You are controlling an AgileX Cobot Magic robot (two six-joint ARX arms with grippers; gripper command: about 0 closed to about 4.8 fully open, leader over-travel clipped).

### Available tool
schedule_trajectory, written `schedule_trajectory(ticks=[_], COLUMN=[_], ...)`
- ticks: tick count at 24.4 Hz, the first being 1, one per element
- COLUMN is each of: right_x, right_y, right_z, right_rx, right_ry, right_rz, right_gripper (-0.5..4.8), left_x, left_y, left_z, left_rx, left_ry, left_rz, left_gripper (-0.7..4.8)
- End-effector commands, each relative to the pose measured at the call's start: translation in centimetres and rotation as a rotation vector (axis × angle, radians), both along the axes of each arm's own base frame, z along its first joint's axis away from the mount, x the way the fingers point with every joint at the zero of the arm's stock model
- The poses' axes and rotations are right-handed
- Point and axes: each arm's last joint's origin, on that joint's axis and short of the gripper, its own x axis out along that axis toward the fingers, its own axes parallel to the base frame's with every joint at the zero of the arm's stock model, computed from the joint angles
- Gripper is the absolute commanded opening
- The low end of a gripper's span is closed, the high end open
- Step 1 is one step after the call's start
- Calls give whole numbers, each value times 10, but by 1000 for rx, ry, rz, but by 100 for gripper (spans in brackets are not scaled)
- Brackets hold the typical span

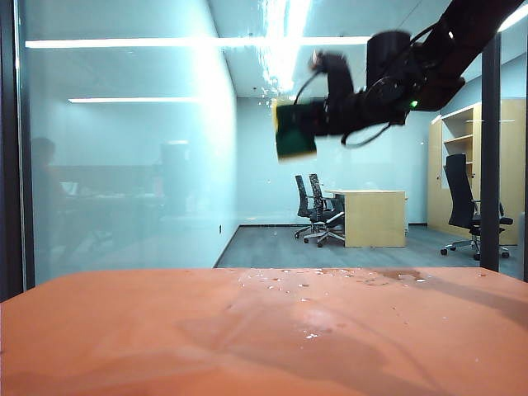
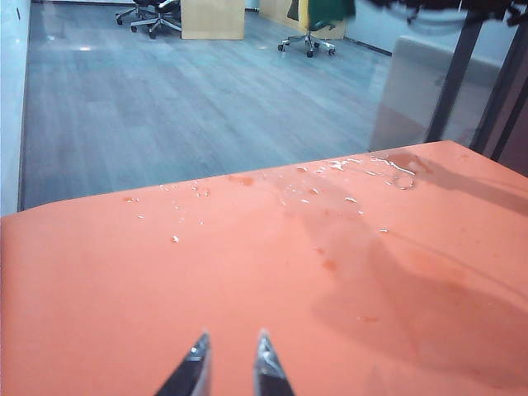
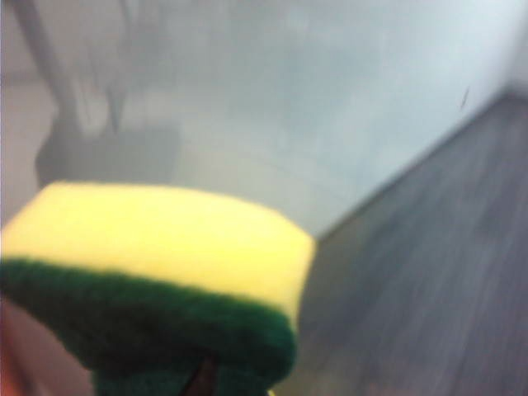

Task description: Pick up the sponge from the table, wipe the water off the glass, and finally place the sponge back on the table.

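Exterior view: the right gripper (image 1: 309, 124) is raised high, right of centre, clamped on the sponge (image 1: 294, 129), which is held up at the glass (image 1: 124, 165), well above the orange table (image 1: 165, 338). Water (image 1: 280, 41) glints high on the pane.

Left wrist view: the left gripper (image 2: 230, 363) hangs low over the table's near part, its 2 fingers apart, holding nothing. Droplets (image 2: 330, 177) lie toward the far edge.

Right wrist view: the sponge (image 3: 157, 280) fills the foreground, yellow foam over green layer.
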Motion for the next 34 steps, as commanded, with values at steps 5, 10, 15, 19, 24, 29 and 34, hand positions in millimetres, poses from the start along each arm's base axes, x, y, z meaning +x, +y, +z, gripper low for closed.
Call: schedule_trajectory(ticks=[5,10,15,19,24,29,34], right_x=[2,1,-8,-18,-23,-31,-32], right_y=[-4,2,10,16,23,35,39], right_z=[-22,-8,19,50,76,109,109], right_rx=[-47,-22,-6,13,39,77,69], right_ry=[154,91,31,-32,-85,-169,-147], right_rz=[-54,-41,-34,-42,-58,-59,-67], right_gripper=[-9,-9,-9,-9,-9,-9,-9], left_x=[0,0,0,0,0,0,0], left_y=[0,0,0,0,0,0,0], left_z=[2,2,2,2,2,2,2], left_rx=[1,1,1,1,1,1,1], left_ry=[-9,-9,-9,-10,-10,-9,-9], left_rz=[-1,-1,0,0,1,1,1], left_gripper=[70,70,70,70,70,70,70])
